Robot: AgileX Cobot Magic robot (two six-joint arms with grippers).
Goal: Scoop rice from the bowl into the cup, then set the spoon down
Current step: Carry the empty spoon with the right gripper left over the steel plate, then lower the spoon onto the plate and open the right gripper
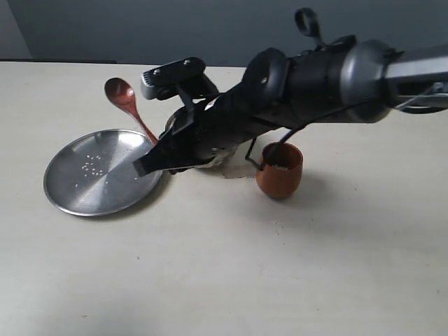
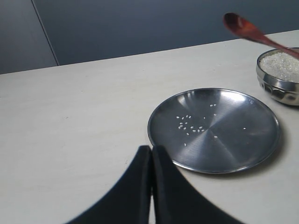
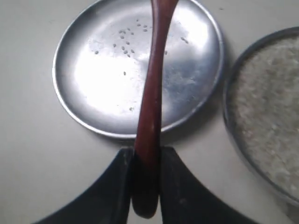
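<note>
The right gripper (image 3: 146, 161) clamps the slim reddish-brown wooden spoon (image 3: 154, 88) in the air near the bowl; the left gripper (image 2: 151, 150) is closed.

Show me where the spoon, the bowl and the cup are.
spoon (image 1: 120, 93), exterior view, on its round head.
bowl (image 2: 276, 90), left wrist view, on its steel side wall.
cup (image 1: 279, 180), exterior view, on its outer wall.

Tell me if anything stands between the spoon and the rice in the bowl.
Nothing visible does. The right hand grips the spoon by its handle, in the air near the bowl. The rice lies uncovered, and the plate lies flat beside the bowl.
</note>
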